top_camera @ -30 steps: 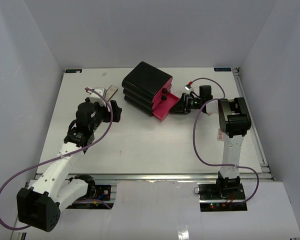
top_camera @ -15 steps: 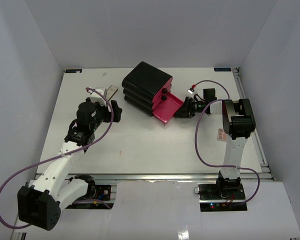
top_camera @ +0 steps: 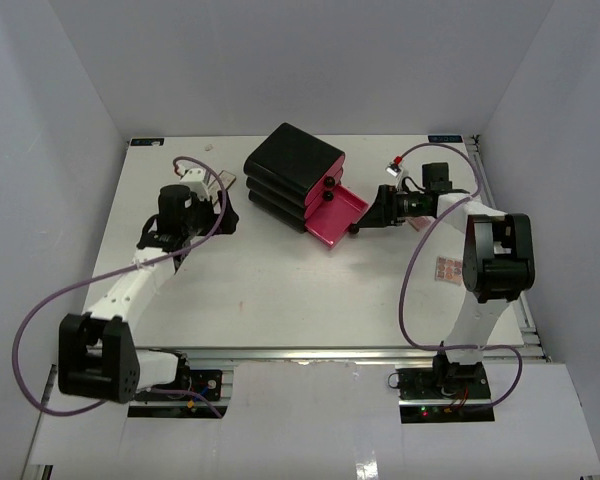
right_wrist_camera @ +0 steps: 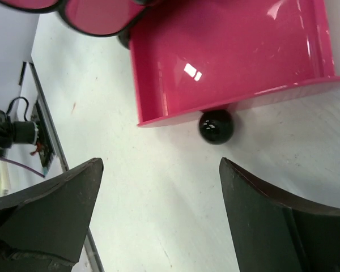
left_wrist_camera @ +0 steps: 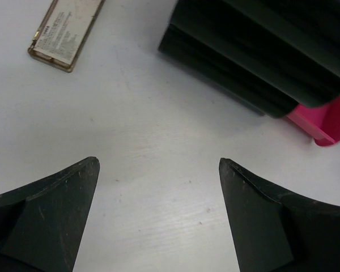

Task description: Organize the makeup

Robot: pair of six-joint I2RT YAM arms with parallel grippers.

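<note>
Slim tan case (left_wrist_camera: 66, 33), gold-edged with fine print, lies flat; left claw (left_wrist_camera: 158, 164) and right claw (right_wrist_camera: 160, 163) gape empty.

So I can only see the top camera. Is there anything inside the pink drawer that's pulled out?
Observer: The right wrist view shows only bare pink floor in the pink drawer.
Operator: Is anything grabbing it?
Observer: No, the right hand is open, and the drawer's black knob sits untouched just ahead of it.
Operator: And the other side?
Observer: Ahead of the open left hand the slim tan case lies flat, printed side up.
</note>
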